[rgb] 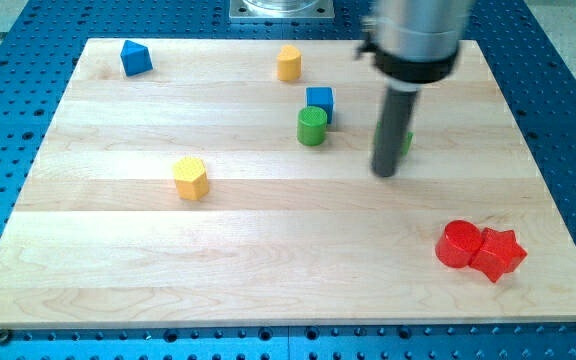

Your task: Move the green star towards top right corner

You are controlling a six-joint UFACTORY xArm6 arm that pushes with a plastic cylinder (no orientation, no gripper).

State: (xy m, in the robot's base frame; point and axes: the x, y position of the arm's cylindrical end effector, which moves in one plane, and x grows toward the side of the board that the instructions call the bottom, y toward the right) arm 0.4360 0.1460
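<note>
My tip (384, 172), with no fingers to open, nearly hides the green star (407, 141) just behind; it may slip sideways.

Green star (407, 141) is almost fully hidden behind the dark rod, only a thin green sliver showing at the rod's right edge, so star shape can't be confirmed. It lies on the table (268, 220) in the view's upper-right part, right of center. My tip (384, 173) sits just below-left of that sliver.
</note>
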